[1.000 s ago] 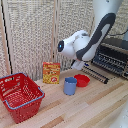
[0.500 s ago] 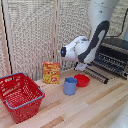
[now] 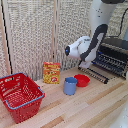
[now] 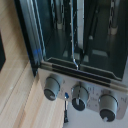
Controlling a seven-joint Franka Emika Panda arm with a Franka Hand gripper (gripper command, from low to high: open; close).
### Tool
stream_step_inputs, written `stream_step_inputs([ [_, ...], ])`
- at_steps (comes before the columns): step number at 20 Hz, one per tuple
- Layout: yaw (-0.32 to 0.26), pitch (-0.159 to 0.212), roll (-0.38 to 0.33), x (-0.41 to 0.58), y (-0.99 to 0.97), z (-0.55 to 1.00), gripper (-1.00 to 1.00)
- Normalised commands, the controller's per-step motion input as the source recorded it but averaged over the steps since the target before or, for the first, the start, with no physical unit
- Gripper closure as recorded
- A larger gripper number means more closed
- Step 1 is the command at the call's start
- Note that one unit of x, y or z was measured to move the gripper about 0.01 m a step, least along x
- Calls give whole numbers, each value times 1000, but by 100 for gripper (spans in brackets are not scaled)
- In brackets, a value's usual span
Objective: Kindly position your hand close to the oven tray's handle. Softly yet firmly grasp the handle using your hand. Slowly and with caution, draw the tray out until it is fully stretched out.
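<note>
The oven (image 3: 117, 46) stands at the exterior view's right, dark grey and silver. The oven tray (image 3: 111, 63), a dark rack of thin bars, lies inside its open front. The handle (image 3: 95, 75) is the long dark bar along its low front edge. My hand (image 3: 84, 64), on the white-and-black arm, hangs just off the oven's front toward the exterior view's left and above the handle, holding nothing. Its fingers are too small and dark to read. The wrist view shows the oven's front close up (image 4: 75, 35), with thin bars inside the open oven and three knobs (image 4: 79, 97).
On the wooden table stand a red bowl (image 3: 82, 80) just in front of the handle, a blue cup (image 3: 70, 86), a yellow box (image 3: 51, 72) and a red basket (image 3: 20, 95) at the exterior view's left. A slatted screen stands behind.
The arm has moved slightly toward the exterior view's right and down, bringing my hand nearer the oven's front. Nothing on the table has moved.
</note>
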Motion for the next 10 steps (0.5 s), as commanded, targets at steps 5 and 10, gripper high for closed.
stream_step_inputs([
  [5,-9,-34,-115,-30,-579,-38,-100],
  [10,-10,-58,-42,-46,-482,-13,-100],
])
